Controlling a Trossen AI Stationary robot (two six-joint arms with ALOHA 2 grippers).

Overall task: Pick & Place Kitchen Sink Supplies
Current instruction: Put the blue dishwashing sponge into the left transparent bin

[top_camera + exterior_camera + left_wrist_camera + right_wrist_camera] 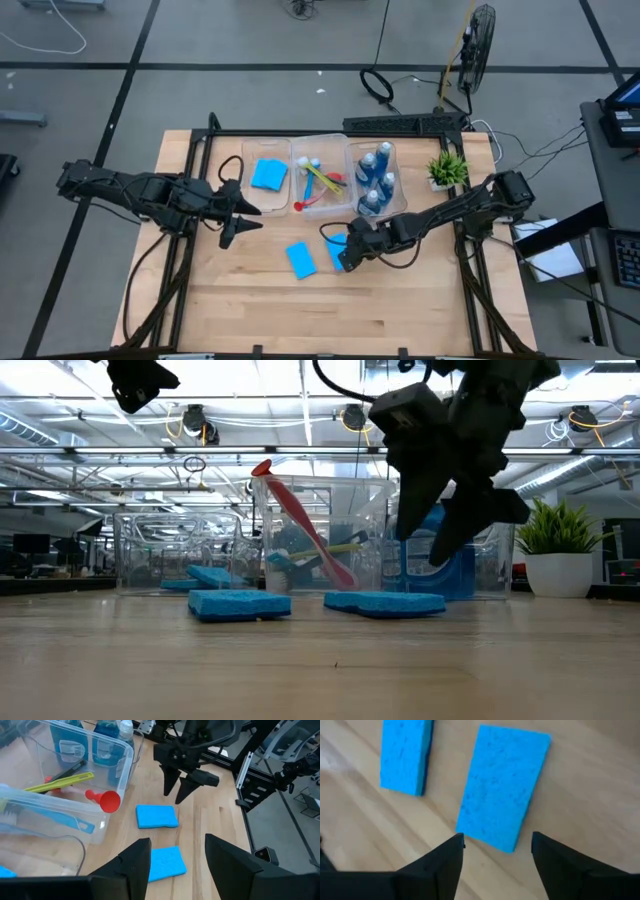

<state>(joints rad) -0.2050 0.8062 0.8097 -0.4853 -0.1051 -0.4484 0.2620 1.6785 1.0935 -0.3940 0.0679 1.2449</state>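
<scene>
Two light-blue sponges lie flat on the wooden table: one (301, 259) toward the near side, the other (502, 795) right below my right gripper (497, 850). That gripper slants down with its fingers open on either side of the sponge's end, clear above it in the low view (435, 545). My left gripper (240, 215) hangs open and empty above the table's left half. Three clear bins stand at the far side: one holds two sponges (268, 174), one holds brushes (320, 182), and one holds blue bottles (377, 180).
A red brush (300, 520) leans out over the rim of the middle bin (107, 767). A small green potted plant (447, 168) stands to the right of the bins. Bare wood lies toward the table's near edge (320, 320).
</scene>
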